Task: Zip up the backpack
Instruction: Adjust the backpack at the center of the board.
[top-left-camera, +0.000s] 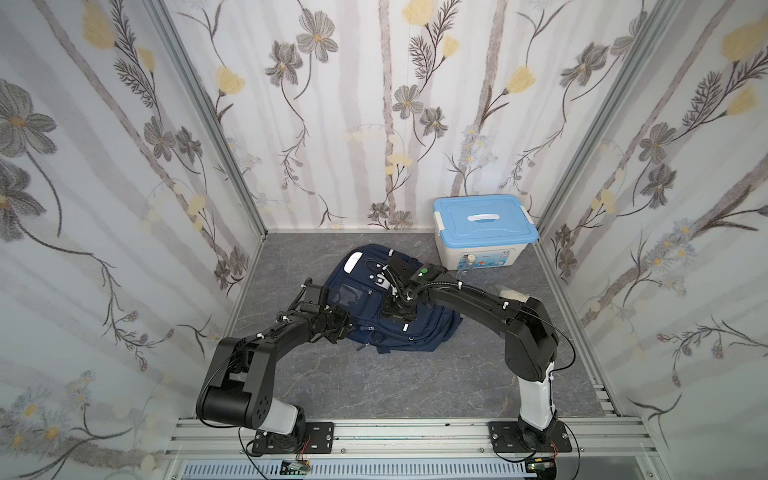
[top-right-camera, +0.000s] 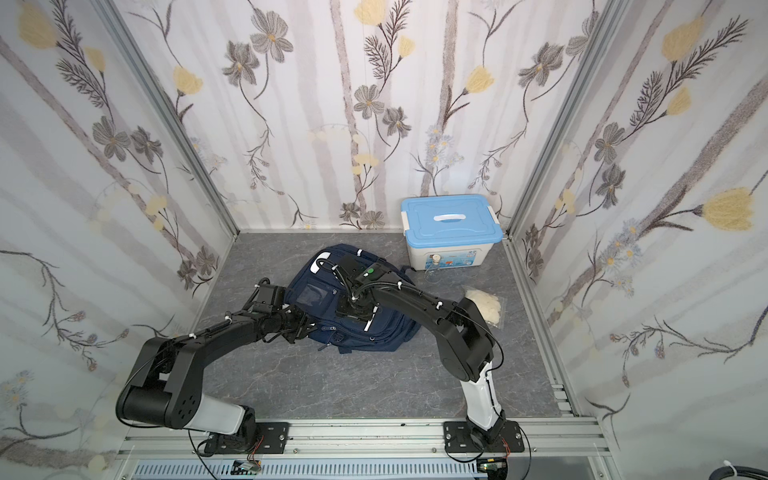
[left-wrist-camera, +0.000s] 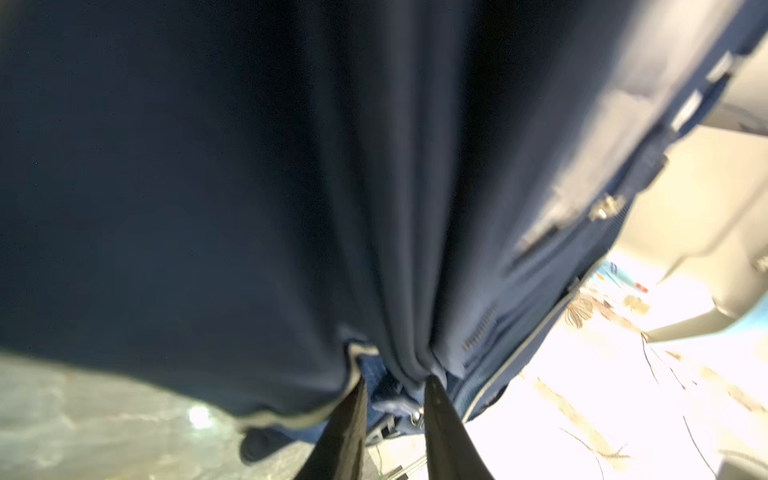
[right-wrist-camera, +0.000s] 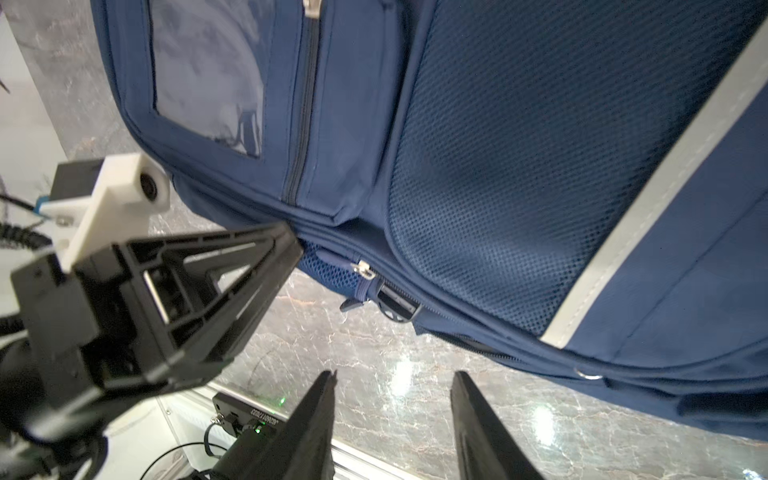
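The backpack (top-left-camera: 436, 328) lies flat on the grey marbled bench (top-left-camera: 395, 386), near the middle of both top views, its clear window pocket (right-wrist-camera: 208, 75) facing up. At its lower left edge the left tool (left-wrist-camera: 395, 381) is part open at a bunched fold of the navy cloth. The right tool (right-wrist-camera: 395, 373) hangs over the backpack's lower middle, fingers apart with nothing between them; the right wrist view shows a zipper pull (right-wrist-camera: 365, 268) on the bag's edge just beyond them. A blue-lidded white box (top-left-camera: 484, 224) stands to the backpack's upper right.
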